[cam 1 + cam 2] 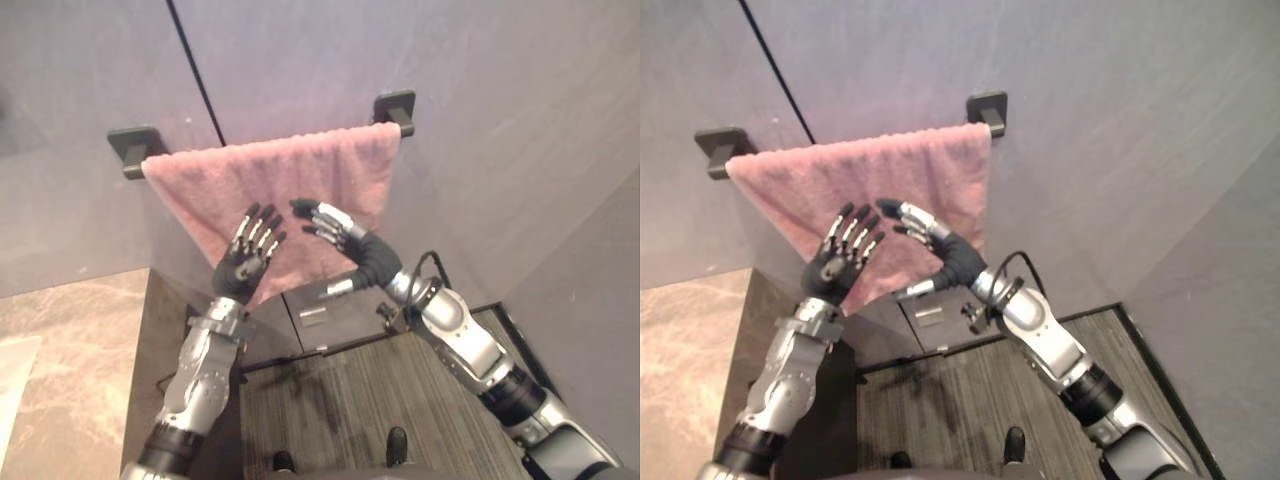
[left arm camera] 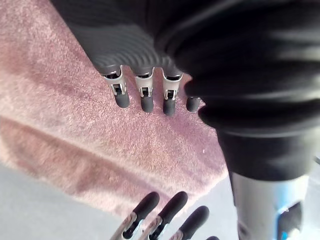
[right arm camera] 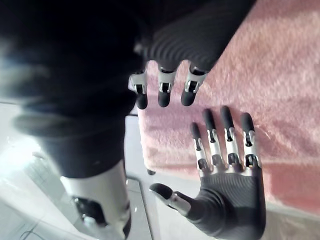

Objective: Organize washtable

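Spreading along the left edge of the left eye view, a marble-patterned table [image 1: 60,365] meets a grey wall [image 1: 480,120]. On that wall a dark left bracket [image 1: 130,148] marks one end of the hanging spot. From it the pink towel [image 1: 290,175] stretches across, draped over the top and hanging flat against the wall. Its lower edge comes down to a corner behind the robot's wrist.

The left hand [image 1: 243,258] is raised in front of the towel's lower part. Its dark palm is turned away from the cloth and its fingers [image 1: 262,228] are straight and fanned apart, holding nothing. Just beside it, the right hand [image 1: 335,228] reaches in front of the towel's middle. Its fingers [image 3: 161,90] are extended and slightly apart, tips aimed toward the left hand, with nothing clasped. In both wrist views the fingertips sit over the pink pile. Whether any tip actually presses the cloth is hard to judge, and they may be just short of it.

The towel's upper edge ends at the dark right bracket [image 1: 396,106]. Below the hands is the lower part of the grey wall, and a dark striped floor [image 1: 330,410] spreads beneath it.
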Robot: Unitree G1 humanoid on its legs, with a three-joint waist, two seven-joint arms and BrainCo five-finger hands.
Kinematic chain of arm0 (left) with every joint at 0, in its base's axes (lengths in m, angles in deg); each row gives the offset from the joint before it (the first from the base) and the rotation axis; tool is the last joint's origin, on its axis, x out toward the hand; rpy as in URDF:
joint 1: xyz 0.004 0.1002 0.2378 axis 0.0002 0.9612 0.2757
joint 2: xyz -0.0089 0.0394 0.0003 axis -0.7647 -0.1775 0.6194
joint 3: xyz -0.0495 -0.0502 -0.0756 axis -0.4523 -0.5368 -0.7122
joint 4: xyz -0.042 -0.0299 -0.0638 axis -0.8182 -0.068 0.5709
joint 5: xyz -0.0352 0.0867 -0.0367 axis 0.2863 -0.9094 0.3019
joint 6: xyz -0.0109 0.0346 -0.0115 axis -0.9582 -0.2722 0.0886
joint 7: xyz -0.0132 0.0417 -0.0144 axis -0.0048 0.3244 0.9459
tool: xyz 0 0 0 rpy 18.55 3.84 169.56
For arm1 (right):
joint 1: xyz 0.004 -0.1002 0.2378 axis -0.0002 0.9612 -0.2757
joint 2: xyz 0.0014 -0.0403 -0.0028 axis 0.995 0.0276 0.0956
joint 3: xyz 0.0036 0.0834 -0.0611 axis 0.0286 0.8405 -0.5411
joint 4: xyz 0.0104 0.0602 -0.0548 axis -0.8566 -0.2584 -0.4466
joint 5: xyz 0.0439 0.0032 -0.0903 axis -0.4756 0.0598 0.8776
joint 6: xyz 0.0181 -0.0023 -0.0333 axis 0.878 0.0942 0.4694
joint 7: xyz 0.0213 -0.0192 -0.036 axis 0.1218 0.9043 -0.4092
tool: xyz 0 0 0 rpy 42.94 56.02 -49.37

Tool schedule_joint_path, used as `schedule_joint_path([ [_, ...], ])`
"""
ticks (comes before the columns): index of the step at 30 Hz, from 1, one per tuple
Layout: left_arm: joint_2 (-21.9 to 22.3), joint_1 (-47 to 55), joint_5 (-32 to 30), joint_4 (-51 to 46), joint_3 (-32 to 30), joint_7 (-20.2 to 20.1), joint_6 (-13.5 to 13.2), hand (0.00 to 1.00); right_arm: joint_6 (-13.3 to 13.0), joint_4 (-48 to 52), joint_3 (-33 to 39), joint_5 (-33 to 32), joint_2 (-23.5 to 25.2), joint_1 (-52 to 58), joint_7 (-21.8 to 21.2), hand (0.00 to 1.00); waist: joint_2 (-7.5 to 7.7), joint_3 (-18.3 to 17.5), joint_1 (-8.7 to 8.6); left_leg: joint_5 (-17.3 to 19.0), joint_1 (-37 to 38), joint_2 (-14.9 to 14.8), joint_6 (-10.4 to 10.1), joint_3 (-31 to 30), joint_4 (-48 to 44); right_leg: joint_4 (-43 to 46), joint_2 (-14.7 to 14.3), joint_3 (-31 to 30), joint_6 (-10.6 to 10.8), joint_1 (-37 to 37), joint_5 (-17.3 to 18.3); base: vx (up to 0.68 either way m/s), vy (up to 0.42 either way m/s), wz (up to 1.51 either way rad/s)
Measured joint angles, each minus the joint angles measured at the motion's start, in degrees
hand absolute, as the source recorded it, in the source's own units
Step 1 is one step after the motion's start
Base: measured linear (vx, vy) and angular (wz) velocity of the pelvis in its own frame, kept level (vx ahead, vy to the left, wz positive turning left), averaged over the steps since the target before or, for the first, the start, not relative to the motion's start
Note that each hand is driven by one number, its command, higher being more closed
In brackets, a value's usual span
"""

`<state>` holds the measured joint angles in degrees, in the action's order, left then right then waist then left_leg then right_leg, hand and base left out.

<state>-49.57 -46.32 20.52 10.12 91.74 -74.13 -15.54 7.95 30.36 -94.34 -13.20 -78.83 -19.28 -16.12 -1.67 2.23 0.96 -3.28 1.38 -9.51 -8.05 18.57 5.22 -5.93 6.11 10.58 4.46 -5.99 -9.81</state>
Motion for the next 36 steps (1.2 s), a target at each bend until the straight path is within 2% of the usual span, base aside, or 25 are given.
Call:
schedule_joint_path([
  [6,1.1,-7.2,-1.3,8.3,-2.2,3.4,-0.8,0.0,0.2,-7.2,3.4,0.4,1.2,-3.1,3.7,0.0,0.03,0.0,0.01,-0.1,-0.2,0.1,0.0,0.5,0.0,0.1,0.0,-0.2,-0.1,-0.5,-0.7,0.01,0.012,-0.05],
  [11,1.1,-12.0,-2.8,17.5,-3.3,4.7,-1.1,0.0,1.1,-12.8,5.4,0.1,1.7,-4.7,5.2,0.0,0.15,0.0,0.1,-0.1,-0.2,0.4,0.0,0.5,-0.1,0.0,0.2,-0.5,-0.3,-0.8,-1.7,-0.05,0.033,-0.05],
  [14,1.0,-13.3,-3.5,19.8,-4.2,5.9,-1.1,0.0,1.5,-14.5,7.0,0.1,1.9,-4.7,6.0,0.0,0.29,0.0,0.25,-0.1,-0.7,0.4,0.1,0.7,-0.3,0.0,0.2,-1.0,-0.4,-1.4,-1.9,-0.1,0.014,-0.07],
  [17,1.0,-13.3,-3.7,21.2,-7.1,7.0,-0.9,0.0,2.6,-14.9,9.8,0.1,1.6,-4.6,6.5,0.0,0.43,0.4,0.09,-0.2,-0.7,0.2,0.0,0.9,-0.2,0.0,0.0,-1.3,-0.3,-1.8,-1.7,-0.1,-0.006,-0.07],
  [27,0.9,-6.7,-5.6,21.2,-13.5,7.0,-0.5,0.0,2.8,-14.9,21.2,1.0,-2.5,3.6,7.5,0.0,0.32,1.0,-0.01,-0.5,-0.9,-0.6,-0.6,1.1,0.1,0.0,-0.6,-1.2,-0.7,-2.3,-1.4,-0.03,0.011,-0.02],
  [30,0.9,-4.4,-6.7,23.8,-14.9,6.9,-0.3,0.0,2.7,-15.7,23.6,1.6,-2.5,5.9,7.4,0.0,0.37,1.1,0.0,-0.7,-0.8,-0.5,-0.3,1.1,0.1,0.0,-0.5,-1.2,-0.8,-2.2,-1.5,0.02,0.047,0.01],
  [36,1.4,-0.9,-10.4,31.3,-15.0,6.7,0.8,0.0,2.9,-25.0,27.2,3.2,0.3,9.8,7.7,0.0,1.15,1.9,-0.1,-0.5,-0.5,-0.4,-0.3,0.4,0.1,-0.1,-0.3,-0.1,-0.3,-1.4,-1.2,0.0,0.038,0.07],
])
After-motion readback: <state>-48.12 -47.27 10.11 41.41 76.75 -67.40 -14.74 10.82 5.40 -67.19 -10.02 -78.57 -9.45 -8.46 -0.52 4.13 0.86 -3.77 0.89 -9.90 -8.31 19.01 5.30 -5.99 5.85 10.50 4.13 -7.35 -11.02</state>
